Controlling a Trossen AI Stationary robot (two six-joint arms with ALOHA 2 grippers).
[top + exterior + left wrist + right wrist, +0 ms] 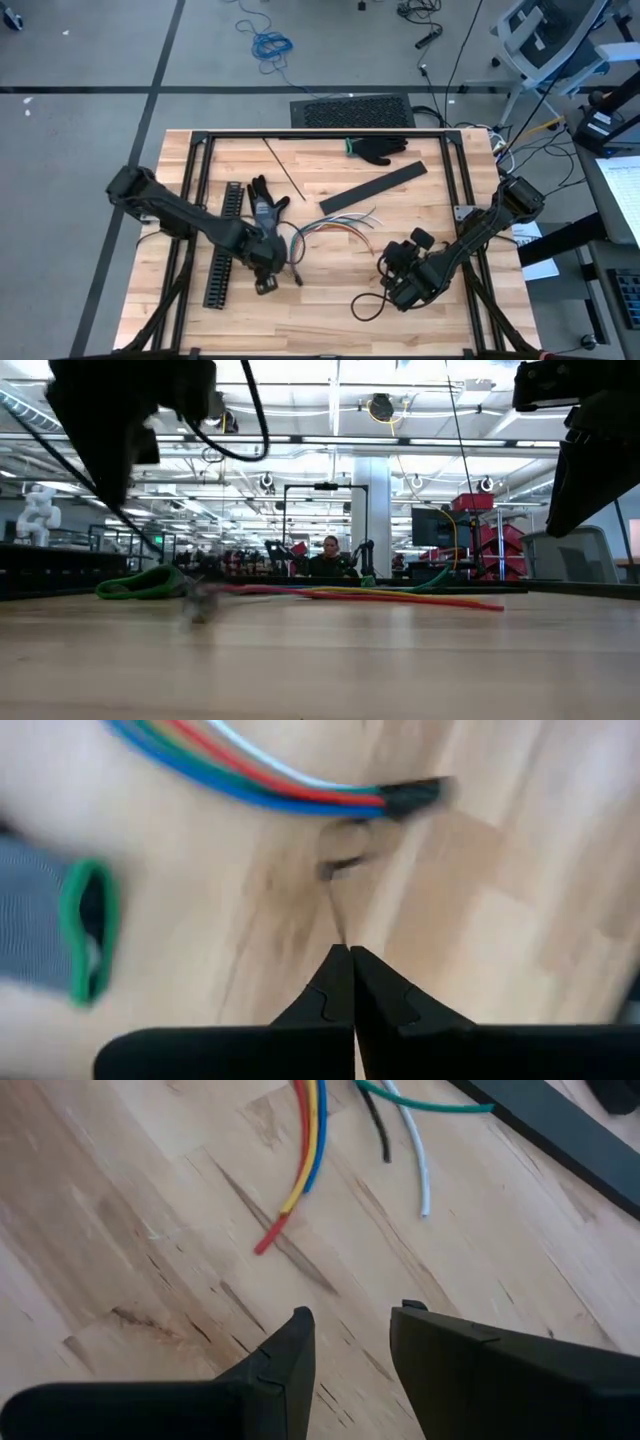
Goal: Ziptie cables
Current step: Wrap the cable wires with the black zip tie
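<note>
Cables (335, 226) lie fanned across the middle of the wooden table (330, 315), coloured ends spread toward the right gripper (350, 1342), whose fingers stand apart over bare wood, holding nothing. Just beside the bundle's dark end, the left gripper (350, 960) is pinched closed on the thin tail of a looped zip tie.

The cables (335, 227) lie flat on the wooden surface (330, 300) near its middle, a loose bundle of thin wires: red, yellow, blue, green, white and black. At one end they run together into a dark connector (415, 792); at the other the cut tips fan apart, each lying separately.
</note>
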